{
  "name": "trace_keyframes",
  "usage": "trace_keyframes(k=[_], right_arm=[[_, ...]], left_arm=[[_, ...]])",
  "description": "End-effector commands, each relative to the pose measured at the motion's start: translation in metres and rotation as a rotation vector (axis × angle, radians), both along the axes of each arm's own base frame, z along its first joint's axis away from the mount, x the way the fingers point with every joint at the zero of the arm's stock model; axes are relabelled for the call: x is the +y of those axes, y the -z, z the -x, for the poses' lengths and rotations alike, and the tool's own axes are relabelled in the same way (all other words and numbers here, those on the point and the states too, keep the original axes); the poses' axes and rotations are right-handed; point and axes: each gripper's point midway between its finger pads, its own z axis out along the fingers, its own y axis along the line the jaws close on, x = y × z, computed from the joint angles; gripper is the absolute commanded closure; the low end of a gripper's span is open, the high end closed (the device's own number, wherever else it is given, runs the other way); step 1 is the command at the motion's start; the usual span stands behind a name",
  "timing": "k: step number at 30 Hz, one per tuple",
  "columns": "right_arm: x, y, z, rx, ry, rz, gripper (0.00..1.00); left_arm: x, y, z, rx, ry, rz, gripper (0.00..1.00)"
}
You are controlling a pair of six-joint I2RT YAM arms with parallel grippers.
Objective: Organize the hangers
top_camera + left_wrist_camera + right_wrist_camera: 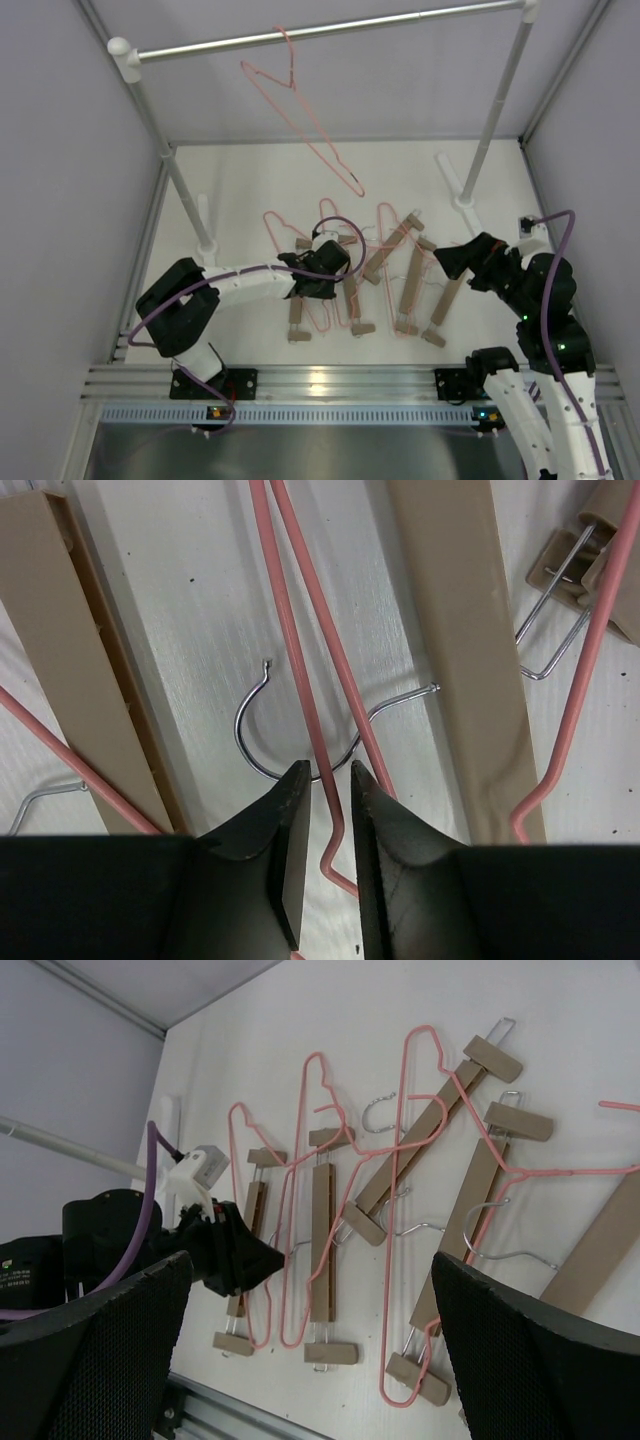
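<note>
1. My left tool (328, 772) is down at the table (400, 170). Its jaws are parted only slightly and straddle one wire of a pink hanger (300, 660). I see a gap beside the wire, so it is not clenched on it yet.
2. Just ahead of the tips a silver hook (250, 750) lies under that wire. A wooden hanger (450, 630) lies just to the right.
3. To do this pick well, I judge I should close on the pink wire alone. I should then lift slowly, since the crossing hook may drag along.
4. My right tool (310, 1260) is released, spread wide and holding nothing, above the right side of the pile.
5. I count five wooden hangers (322, 1250), all on the table.
6. One hung pink hanger (300, 120) is on the rail (330, 32) beyond. Three more lie tangled among the wooden ones.
</note>
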Motion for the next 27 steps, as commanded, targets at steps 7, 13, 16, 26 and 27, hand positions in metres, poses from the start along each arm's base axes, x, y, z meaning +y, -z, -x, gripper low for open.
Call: trace_keyframes(k=[7, 13, 16, 26, 27], right_arm=[[0.000, -0.012, 0.002, -0.037, -0.011, 0.003, 0.01], [0.001, -0.011, 0.004, -0.039, -0.012, -0.001, 0.00], [0.002, -0.011, 0.004, -0.038, -0.018, -0.004, 0.01], [0.001, -0.015, 0.003, -0.041, -0.018, 0.000, 0.00], [0.001, -0.015, 0.002, -0.040, -0.018, 0.000, 0.00]], left_arm=[[-0.005, -0.011, -0.011, -0.060, -0.012, 0.024, 0.88], [-0.005, -0.023, -0.010, -0.079, -0.011, 0.051, 1.00], [-0.006, -0.033, -0.009, -0.089, -0.010, 0.081, 1.00], [0.013, -0.101, -0.004, -0.179, -0.053, 0.206, 1.00], [0.015, -0.105, -0.004, -0.181, -0.055, 0.212, 1.00]])
